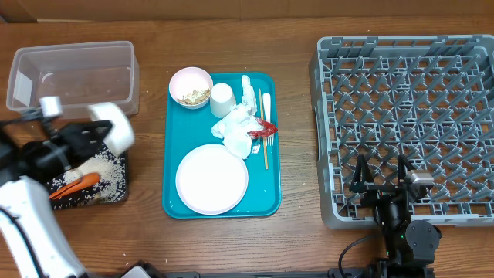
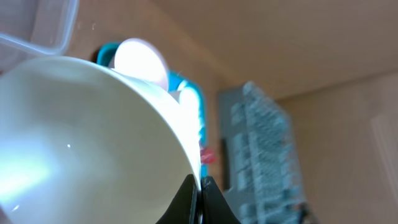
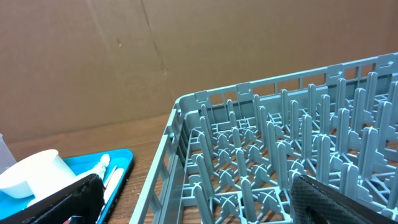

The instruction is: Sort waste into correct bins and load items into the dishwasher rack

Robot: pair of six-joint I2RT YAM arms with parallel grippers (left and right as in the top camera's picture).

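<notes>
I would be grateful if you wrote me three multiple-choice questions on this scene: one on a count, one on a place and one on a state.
1. How many bowls stand on the teal tray?
A) one B) none C) three
2. Where does the carrot lie?
A) on the teal tray B) in the black tray C) inside a bowl
3. How is the right gripper?
A) shut on the carrot B) shut on a bowl C) open and empty

Answers:
1 A: only one stands there, at the far left corner.
2 B: its orange shows inside that tray's rim.
3 C: its fingers stand wide apart with nothing between them.
</notes>
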